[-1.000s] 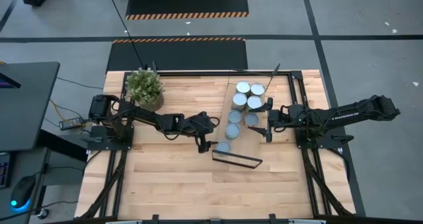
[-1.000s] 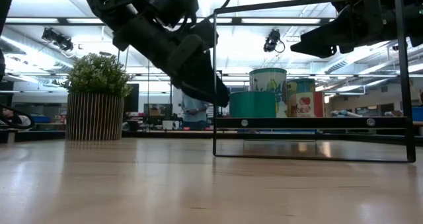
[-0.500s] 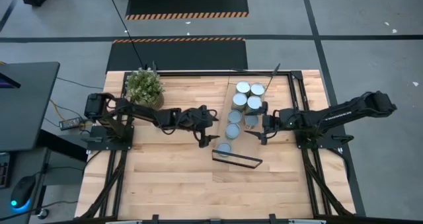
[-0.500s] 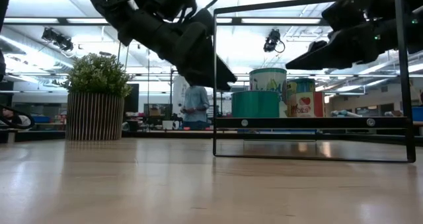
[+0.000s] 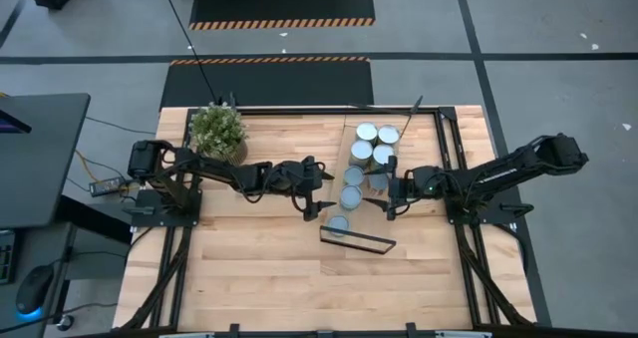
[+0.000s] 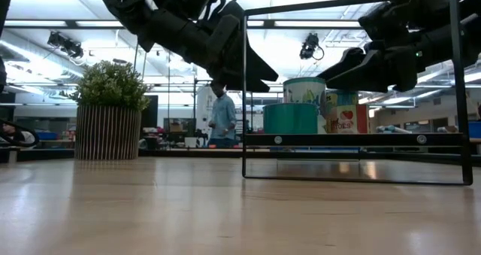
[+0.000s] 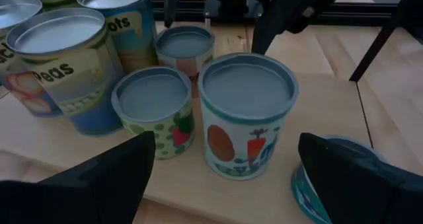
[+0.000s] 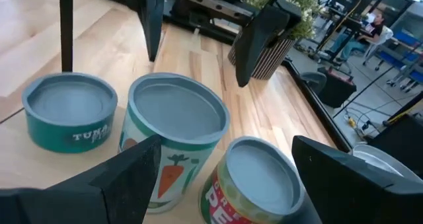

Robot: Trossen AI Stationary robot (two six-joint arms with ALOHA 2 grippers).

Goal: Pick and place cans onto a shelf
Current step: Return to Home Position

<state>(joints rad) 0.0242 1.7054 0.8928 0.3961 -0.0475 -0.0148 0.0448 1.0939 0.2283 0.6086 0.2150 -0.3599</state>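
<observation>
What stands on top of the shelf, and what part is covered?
About eight cans stand upright on the shelf, closely grouped. The right end effector hangs over their edge in the high view, so anything under it is hidden.

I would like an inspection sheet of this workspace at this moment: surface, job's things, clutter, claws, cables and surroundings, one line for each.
Surface: light wooden tabletop, no spill seen.
Job's things: eight silver-topped metal cans stand upright on the long light-wood shelf with a black end rail.
Clutter: green potted plant in a ribbed pot, far left of the table.
Claws: left claw open, empty, left of the shelf; right claw open, empty, at its right side.
Cables: thin black cable crosses the floor to the table's far edge.
Surroundings: grey floor, black mat with orange stripes, dark desk at left, a person far behind.
</observation>
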